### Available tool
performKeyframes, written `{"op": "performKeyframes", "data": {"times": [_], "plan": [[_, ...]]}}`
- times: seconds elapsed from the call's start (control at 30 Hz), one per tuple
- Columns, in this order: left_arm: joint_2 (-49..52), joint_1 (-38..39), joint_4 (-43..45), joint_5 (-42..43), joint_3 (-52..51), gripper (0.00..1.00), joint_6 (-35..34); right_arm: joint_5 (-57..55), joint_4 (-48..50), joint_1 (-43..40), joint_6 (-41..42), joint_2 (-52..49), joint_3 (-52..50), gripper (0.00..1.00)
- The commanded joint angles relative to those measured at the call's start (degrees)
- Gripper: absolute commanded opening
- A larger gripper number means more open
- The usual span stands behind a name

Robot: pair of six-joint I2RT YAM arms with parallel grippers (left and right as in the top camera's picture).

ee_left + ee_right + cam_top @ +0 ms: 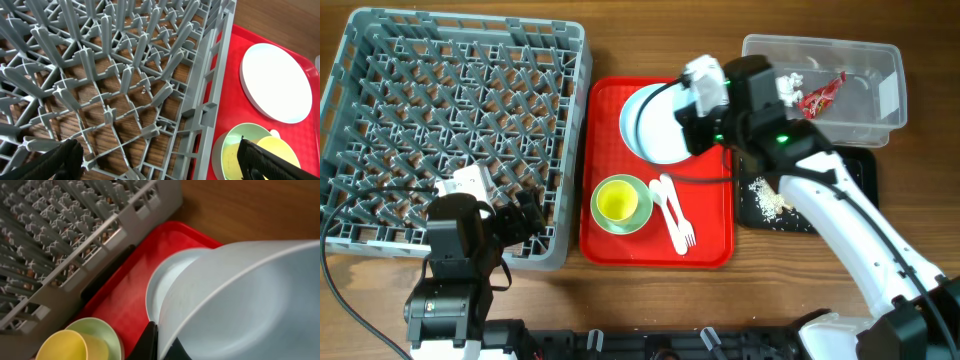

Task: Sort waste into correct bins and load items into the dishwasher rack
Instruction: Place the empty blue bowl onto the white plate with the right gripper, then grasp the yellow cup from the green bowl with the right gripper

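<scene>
My right gripper (pixel 157 341) is shut on the rim of the small pale blue bowl (pixel 250 295) and holds it tilted above the round pale blue plate (pixel 642 135). The plate also shows in the right wrist view (pixel 165 280). The yellow cup (pixel 616 200) sits inside the pale green bowl (pixel 638 220). The white spoon (pixel 665 193) and fork (pixel 680 230) lie beside them. My left gripper (pixel 157 160) is open and empty over the front right corner of the grey dishwasher rack (pixel 450 100). The clear tub (pixel 885 60) holds the red wrapper (pixel 823 95) and the white tissue (pixel 790 82). The black tray (pixel 860 170) holds crumbs (pixel 767 197).
The plate, bowl, cup, spoon and fork all lie on a flat red tray (pixel 610 100) between the rack and the two bins. The right arm stretches across the black tray. The table is brown wood.
</scene>
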State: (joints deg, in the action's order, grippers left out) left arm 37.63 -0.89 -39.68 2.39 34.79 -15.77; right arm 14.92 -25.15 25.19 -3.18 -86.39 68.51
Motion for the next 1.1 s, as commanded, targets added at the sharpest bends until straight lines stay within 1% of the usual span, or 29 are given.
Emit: {"op": "performKeyframes", "data": {"times": [0.0, 0.13, 0.17, 0.27, 0.3, 0.33, 0.37, 0.4, 0.43, 0.47, 0.53, 0.6, 0.67, 0.7, 0.8, 0.87, 0.97, 1.0, 1.07], "plan": [[-0.1, -0.2, 0.2, -0.5, 1.1, 1.00, 0.3, -4.4, 3.3, 3.3, -4.3, -5.4, 1.3, 0.05], [-0.1, -0.2, 0.2, -0.6, 1.1, 1.00, 0.3, -4.4, 5.3, 5.4, -3.8, -14.0, 1.3, 0.04], [-0.1, -0.2, 0.2, -0.5, 1.1, 1.00, 0.3, -4.4, 5.7, 5.5, -2.6, -15.8, 1.3, 0.05], [-0.1, -0.2, 0.2, -0.5, 1.1, 1.00, 0.3, -4.4, 6.7, 5.5, -0.7, -19.4, 1.3, 0.04], [-0.1, -0.2, 0.2, -0.5, 1.1, 1.00, 0.3, -4.3, 6.7, 5.5, -0.6, -19.8, 1.3, 0.06], [0.0, -0.2, 0.2, -0.5, 1.1, 1.00, 0.3, -4.4, 6.7, 5.5, 0.3, -19.8, 1.3, 0.16], [-0.1, -0.2, 0.2, -0.6, 1.1, 1.00, 0.3, -4.3, 6.7, 5.5, 0.4, -19.8, 1.3, 0.22], [-0.1, -0.2, 0.2, -0.5, 1.1, 1.00, 0.3, -4.2, 6.6, 5.5, 0.4, -19.8, 1.3, 0.25], [-0.1, -0.2, 0.2, -0.5, 1.1, 1.00, 0.3, -3.7, 6.3, 5.5, 0.4, -19.8, 1.3, 0.36], [-0.1, -0.2, 0.2, -0.5, 1.1, 1.00, 0.3, -2.8, 5.4, 5.5, 0.4, -19.6, 1.3, 0.40], [-0.1, -0.2, 0.2, -0.5, 1.1, 1.00, 0.3, -1.9, 3.1, 5.5, 3.5, -17.5, 1.4, 0.45], [-0.1, -0.2, 0.2, -0.5, 1.1, 1.00, 0.3, -1.9, 0.1, 5.5, 4.8, -14.1, 2.2, 0.49], [-0.1, -0.2, 0.2, -0.6, 1.1, 1.00, 0.3, -1.0, -3.8, 5.5, 6.7, -8.0, 3.5, 0.51], [-0.1, -0.2, 0.2, -0.5, 1.1, 1.00, 0.3, 0.3, -4.6, 5.5, 7.1, -6.0, 3.5, 0.51], [-0.1, -0.2, 0.2, -0.5, 1.1, 1.00, 0.3, 7.3, -9.5, 5.6, 12.9, -0.5, 3.5, 0.54], [-0.1, -0.2, 0.2, -0.5, 1.1, 1.00, 0.3, 11.0, -12.6, 6.1, 15.7, -0.5, 3.4, 0.57], [-0.1, -0.2, 0.2, -0.5, 1.1, 1.00, 0.3, 10.2, -14.8, 9.1, 16.8, -2.0, 3.0, 0.60], [-0.1, -0.2, 0.2, -0.5, 1.1, 1.00, 0.3, 8.8, -15.1, 10.4, 17.3, -3.0, 3.0, 0.60], [-0.1, -0.2, 0.1, -0.5, 1.1, 1.00, 0.3, 3.0, -16.6, 12.5, 23.2, -5.1, 3.0, 0.59]]}}
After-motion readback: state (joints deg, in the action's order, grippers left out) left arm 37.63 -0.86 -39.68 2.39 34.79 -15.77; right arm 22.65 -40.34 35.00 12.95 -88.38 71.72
